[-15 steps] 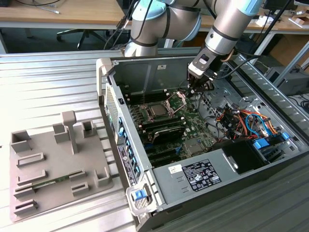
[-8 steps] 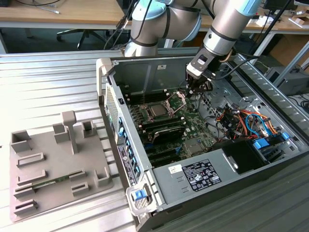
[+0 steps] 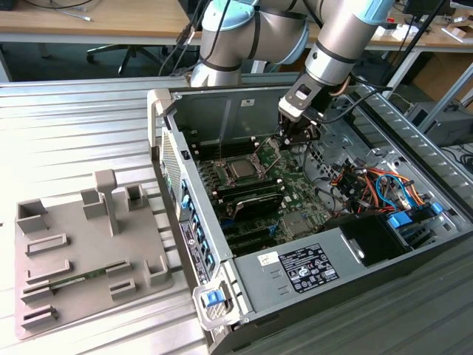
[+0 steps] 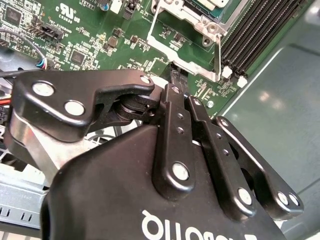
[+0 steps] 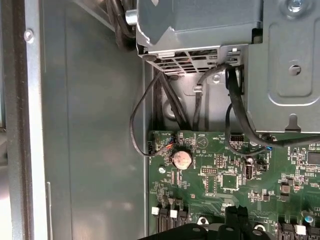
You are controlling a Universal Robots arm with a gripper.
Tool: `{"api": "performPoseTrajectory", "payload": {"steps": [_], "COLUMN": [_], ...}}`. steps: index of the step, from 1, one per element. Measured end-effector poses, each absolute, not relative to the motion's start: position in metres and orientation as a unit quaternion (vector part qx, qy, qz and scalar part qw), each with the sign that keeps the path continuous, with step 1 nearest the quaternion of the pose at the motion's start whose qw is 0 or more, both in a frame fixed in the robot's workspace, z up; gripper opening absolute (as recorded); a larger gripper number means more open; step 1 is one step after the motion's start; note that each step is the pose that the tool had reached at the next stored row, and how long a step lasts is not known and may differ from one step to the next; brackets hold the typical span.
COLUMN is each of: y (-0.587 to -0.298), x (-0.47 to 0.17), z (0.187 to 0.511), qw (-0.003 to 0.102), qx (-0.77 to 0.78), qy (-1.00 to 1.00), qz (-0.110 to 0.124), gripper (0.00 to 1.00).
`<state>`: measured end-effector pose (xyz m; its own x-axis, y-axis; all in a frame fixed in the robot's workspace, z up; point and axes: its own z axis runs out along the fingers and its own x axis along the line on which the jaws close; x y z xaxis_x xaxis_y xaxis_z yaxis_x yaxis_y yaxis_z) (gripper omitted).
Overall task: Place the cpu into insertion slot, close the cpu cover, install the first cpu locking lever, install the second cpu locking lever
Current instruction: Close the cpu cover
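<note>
you're on the cover step, i judge: cpu sits in its socket mid-frame in the exterior view, cover raised just right of it, gripper at its edge, jaws narrow. closing it calls for a gentle, square push.

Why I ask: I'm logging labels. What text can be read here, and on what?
Dark label on the grey housing: print too small to read.
White sticker beside it: too small to read.
Motherboard markings: too small to read.
White lettering on the pincer: upside down, cut off at the edge, not readable whole.
</note>
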<state>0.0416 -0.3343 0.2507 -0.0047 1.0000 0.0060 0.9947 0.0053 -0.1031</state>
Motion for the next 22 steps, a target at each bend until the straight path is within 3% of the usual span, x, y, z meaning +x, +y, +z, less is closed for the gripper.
{"api": "performPoseTrajectory", "payload": {"steps": [22], "y": [-0.3343], "x": [0.0355], "z": [0.2498], "qw": [0.039], "qx": [-0.704], "qy": [-0.708], "qz": [0.034], "gripper": [0.11]}}
